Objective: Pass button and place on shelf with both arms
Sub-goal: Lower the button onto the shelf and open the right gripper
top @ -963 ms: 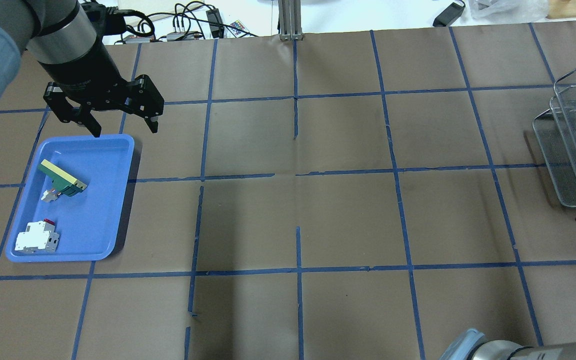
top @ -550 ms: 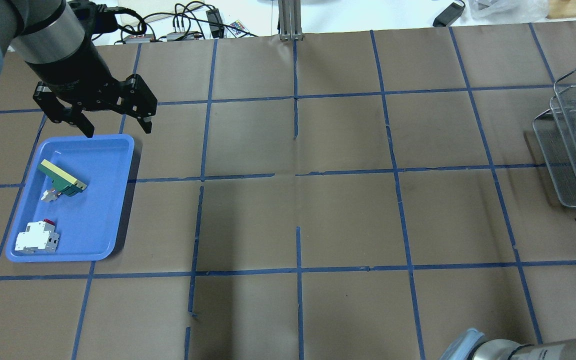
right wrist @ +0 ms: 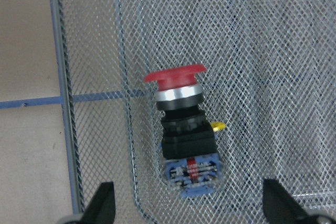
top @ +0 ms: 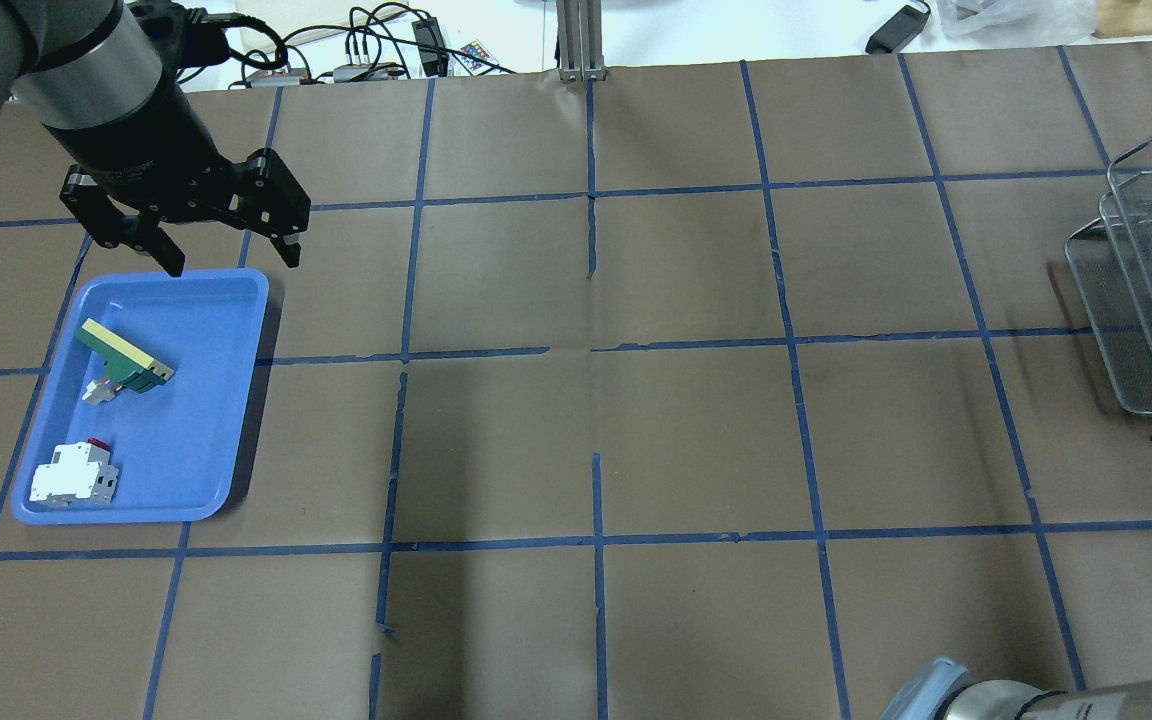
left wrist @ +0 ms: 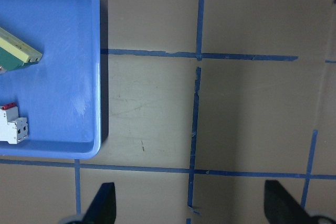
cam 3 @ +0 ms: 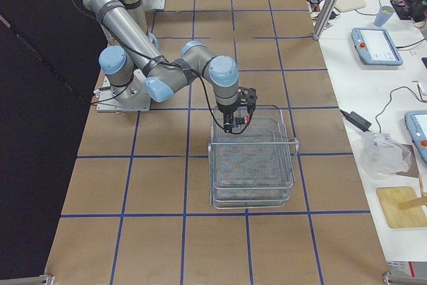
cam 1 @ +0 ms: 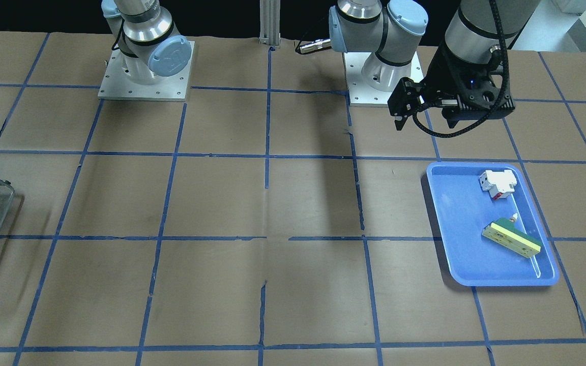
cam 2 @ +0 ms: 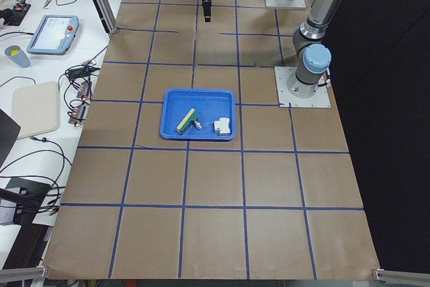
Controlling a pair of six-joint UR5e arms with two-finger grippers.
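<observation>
We find the red-capped push button (right wrist: 184,129) lying in the wire-mesh shelf (right wrist: 294,51). Black right hand (cam 3: 238,123) and left hand (top: 233,262) gape empty.

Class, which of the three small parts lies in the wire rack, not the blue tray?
The red-capped button; the white block and the green block both sit in the tray.
</observation>
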